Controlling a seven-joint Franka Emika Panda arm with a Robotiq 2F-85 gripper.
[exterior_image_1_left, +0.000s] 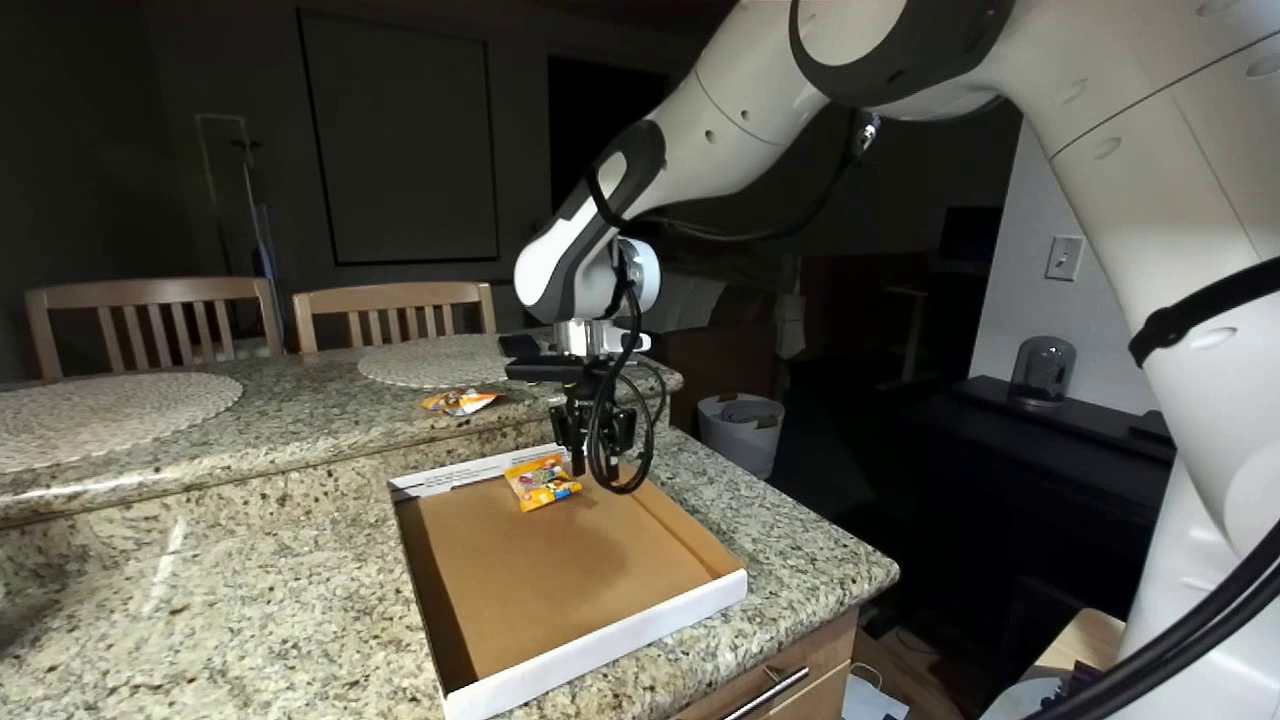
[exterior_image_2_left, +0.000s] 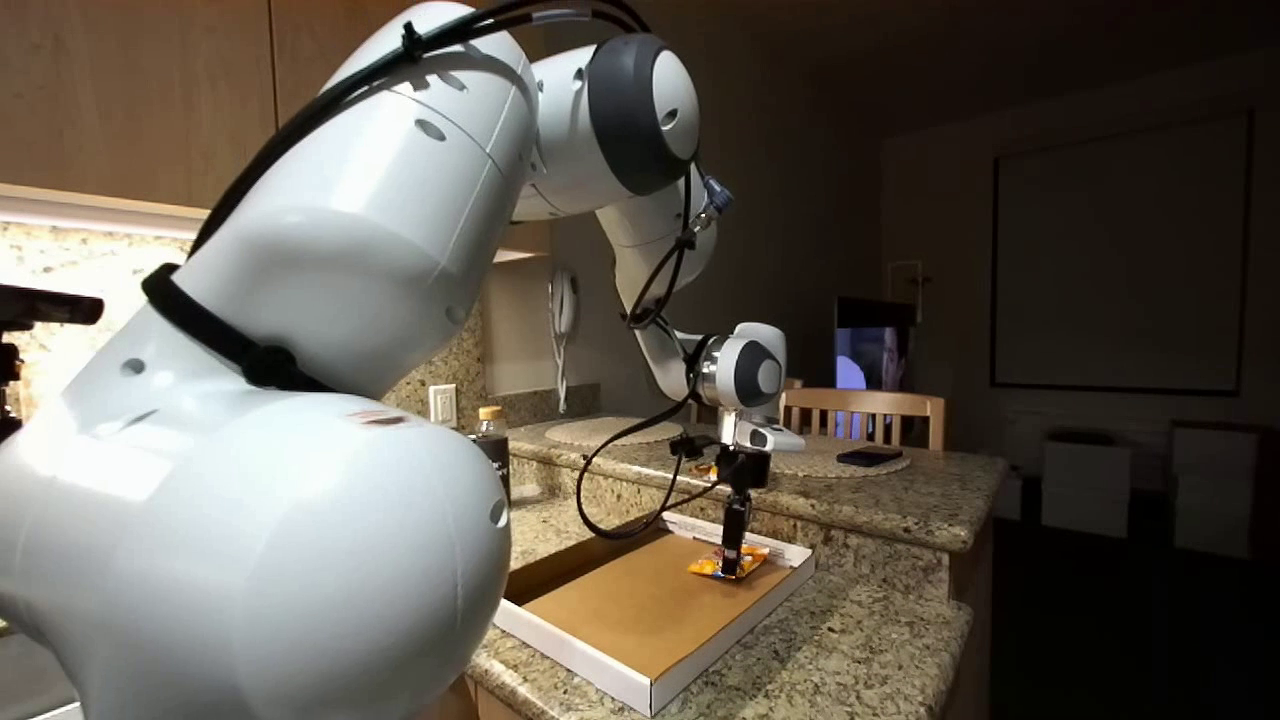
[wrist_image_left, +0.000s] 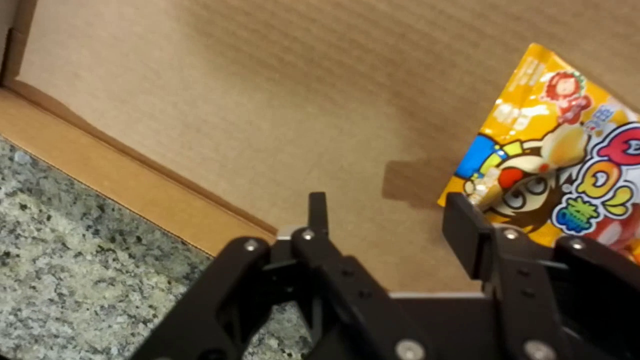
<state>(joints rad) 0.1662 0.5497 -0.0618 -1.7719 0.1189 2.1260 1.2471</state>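
In the wrist view the narrow black fingers (wrist_image_left: 462, 232) stand apart, brown cardboard showing through the gap. A glossy orange-yellow packet (wrist_image_left: 545, 145) with a cartoon face lies just beside them, on the picture's right, and the nearer finger covers one corner of it — whether they touch, I cannot tell. Under the fingers spreads the floor of a shallow brown-and-white cardboard box (wrist_image_left: 250, 125); out past its edge, to the picture's left of them, is the speckled grey stone bench (wrist_image_left: 60, 265).

In an exterior view the fingers point down into the box near one end of it, with the packet lying on the box floor just beside them. Well apart from the fingers, on the raised part of the bench, a shiny orange-and-white packet (exterior_image_1_left: 458, 402) lies near a round pale woven placemat (exterior_image_1_left: 430, 362).

In an exterior view the fingers stand in front of the glossy orange-yellow packet, hiding its middle; farther off behind them, a flat black phone-like slab (exterior_image_2_left: 869, 456) lies on a placemat — and beyond it stands a light wooden slatted chair (exterior_image_2_left: 865, 401).
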